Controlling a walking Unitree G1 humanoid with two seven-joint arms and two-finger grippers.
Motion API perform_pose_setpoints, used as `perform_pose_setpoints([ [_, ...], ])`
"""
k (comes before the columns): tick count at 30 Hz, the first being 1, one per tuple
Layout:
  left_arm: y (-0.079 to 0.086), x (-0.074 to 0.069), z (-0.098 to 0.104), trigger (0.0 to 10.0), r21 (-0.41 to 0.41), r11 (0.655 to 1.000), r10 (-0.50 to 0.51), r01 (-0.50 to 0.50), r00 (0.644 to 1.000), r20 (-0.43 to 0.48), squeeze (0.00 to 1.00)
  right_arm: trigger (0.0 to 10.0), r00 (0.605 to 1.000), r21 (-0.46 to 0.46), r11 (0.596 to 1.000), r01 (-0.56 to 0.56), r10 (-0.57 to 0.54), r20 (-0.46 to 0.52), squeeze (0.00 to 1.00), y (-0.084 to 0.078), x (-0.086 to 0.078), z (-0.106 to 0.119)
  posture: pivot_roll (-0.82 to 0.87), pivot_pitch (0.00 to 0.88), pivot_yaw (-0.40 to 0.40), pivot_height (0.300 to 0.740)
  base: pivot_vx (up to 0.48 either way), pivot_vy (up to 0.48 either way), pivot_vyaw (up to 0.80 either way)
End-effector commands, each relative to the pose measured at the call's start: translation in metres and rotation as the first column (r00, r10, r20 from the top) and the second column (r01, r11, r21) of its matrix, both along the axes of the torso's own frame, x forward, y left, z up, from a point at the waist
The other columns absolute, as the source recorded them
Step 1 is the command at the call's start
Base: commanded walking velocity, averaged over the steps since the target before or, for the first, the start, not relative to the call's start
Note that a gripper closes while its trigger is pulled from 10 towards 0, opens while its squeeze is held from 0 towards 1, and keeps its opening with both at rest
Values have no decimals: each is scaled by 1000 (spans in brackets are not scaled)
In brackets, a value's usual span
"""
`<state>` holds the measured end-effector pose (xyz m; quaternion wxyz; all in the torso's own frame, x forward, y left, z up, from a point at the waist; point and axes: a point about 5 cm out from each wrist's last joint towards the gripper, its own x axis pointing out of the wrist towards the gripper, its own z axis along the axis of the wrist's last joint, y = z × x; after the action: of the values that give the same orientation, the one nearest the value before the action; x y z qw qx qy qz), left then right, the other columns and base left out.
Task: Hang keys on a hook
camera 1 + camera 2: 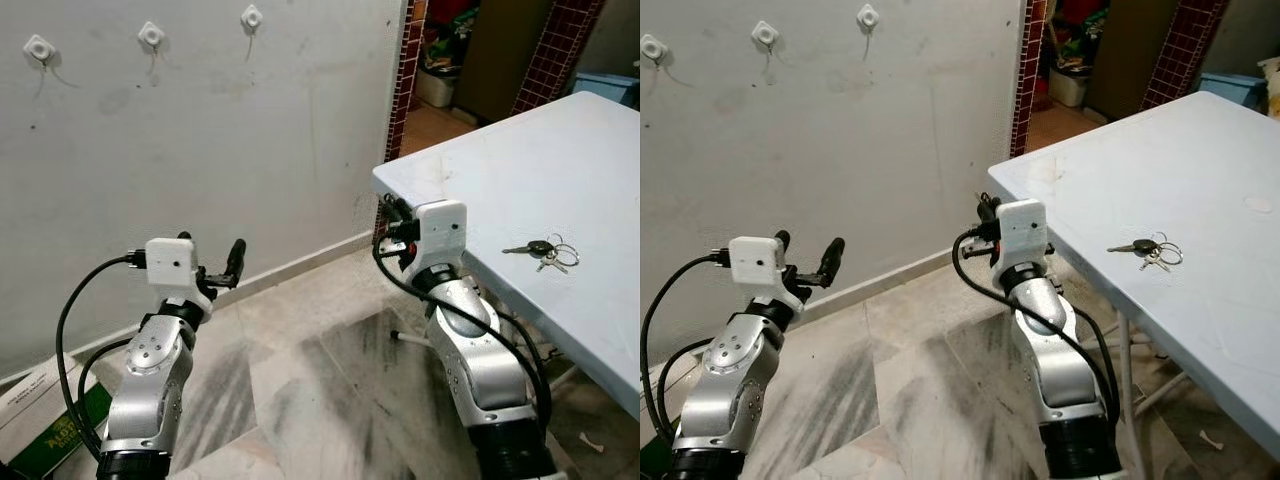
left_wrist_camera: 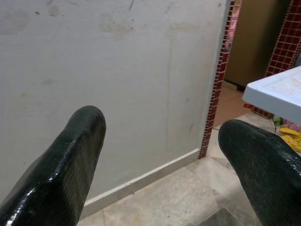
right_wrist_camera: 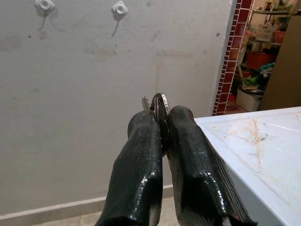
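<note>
My right gripper [image 3: 162, 117] is shut on a metal key ring [image 3: 158, 100] whose top sticks out above the fingertips. In the eye views this gripper [image 1: 392, 212] is held up beside the near corner of the table, facing the white wall. Three white hooks [image 1: 151, 35] are fixed high on that wall, two of them, the hooks [image 3: 119, 8], above and beyond the held ring. A second bunch of keys [image 1: 545, 250] lies on the table top. My left gripper [image 1: 212, 252] is raised to the left and open, holding nothing [image 2: 162, 127].
The pale blue table [image 1: 520, 165] fills the right side, its corner close to my right arm. A red-tiled doorway [image 1: 402, 70] with clutter behind it opens beside the wall. A green box [image 1: 50, 440] lies on the tiled floor at the lower left.
</note>
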<state>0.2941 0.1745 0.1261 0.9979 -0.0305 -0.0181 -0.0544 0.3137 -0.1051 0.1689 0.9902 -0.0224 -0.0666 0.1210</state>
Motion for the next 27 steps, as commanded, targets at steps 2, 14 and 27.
perform_pose_setpoints([
  [2, -3, 0, 8, 10000, -12, 1000, -12, 13, 999, 33, 0, 10000, 1000, -4, 1000, -21, 21, 18, 0, 6, 0, 3, 16, 29, 38, 740, 0, 0, 278],
  [14, -14, -6, 3, 10000, -46, 998, -42, 43, 999, 23, 0, 10000, 1000, -5, 1000, -28, 28, 10, 0, 7, -1, 0, 14, 41, 34, 740, 110, 0, 741],
  [27, -16, -8, 2, 10000, -46, 997, -55, 56, 998, 16, 0, 10000, 1000, 1, 1000, -28, 28, 5, 0, 8, -1, -1, 15, 43, 38, 740, 346, 0, 502],
])
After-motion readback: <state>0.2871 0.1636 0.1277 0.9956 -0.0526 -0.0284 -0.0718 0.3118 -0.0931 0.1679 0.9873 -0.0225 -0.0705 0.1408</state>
